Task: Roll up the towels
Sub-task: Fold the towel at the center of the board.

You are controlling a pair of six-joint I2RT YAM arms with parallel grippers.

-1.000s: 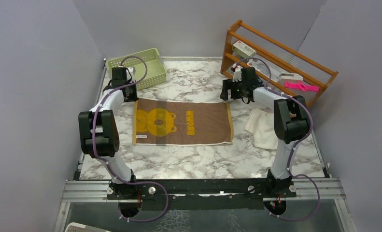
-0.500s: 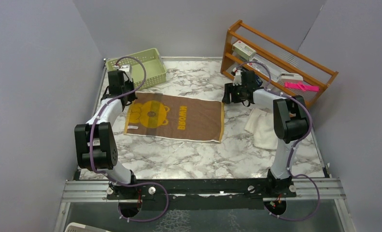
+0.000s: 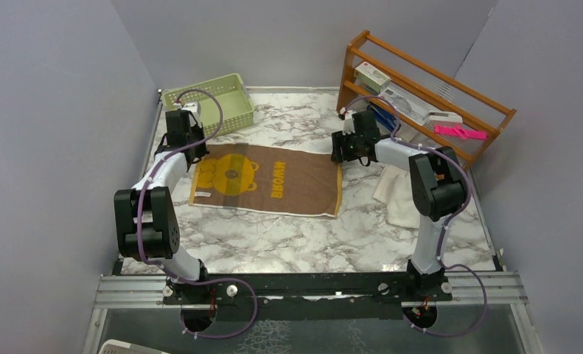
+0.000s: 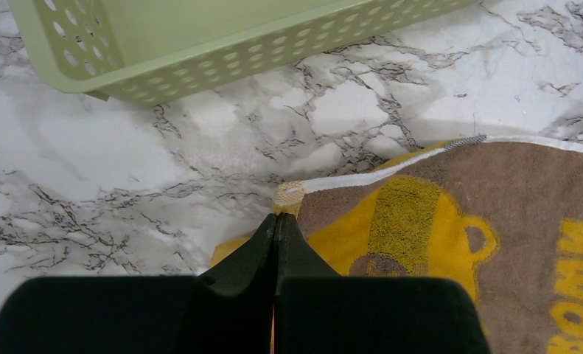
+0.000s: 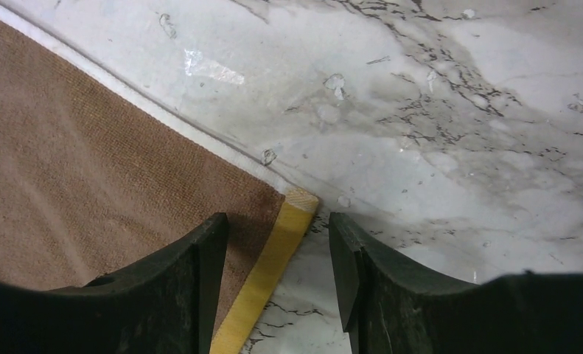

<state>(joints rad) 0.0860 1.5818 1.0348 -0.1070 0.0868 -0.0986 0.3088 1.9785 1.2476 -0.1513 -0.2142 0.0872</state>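
Note:
The mustard-and-brown towel [image 3: 273, 179] with a bear print lies flat in the middle of the table, slightly skewed. My left gripper [image 3: 191, 150] is shut on its far left corner; in the left wrist view the closed fingertips [image 4: 276, 223] pinch the white-edged corner [image 4: 289, 195]. My right gripper [image 3: 338, 153] is open at the far right corner. In the right wrist view its jaws [image 5: 277, 232] straddle the yellow-edged corner [image 5: 292, 214] without gripping it. The cream-white towel [image 3: 396, 195] lies crumpled at the right, beside the right arm.
A green perforated basket [image 3: 211, 102] stands at the far left, close to my left gripper; it also shows in the left wrist view [image 4: 200, 44]. A wooden rack [image 3: 421, 85] holding small items stands at the far right. Grey walls close in the marble table [image 3: 295, 240].
The left gripper has dragged the yellow towel to the left and skewed it. The right gripper has followed to the left and now hangs open over the towel's far right corner.

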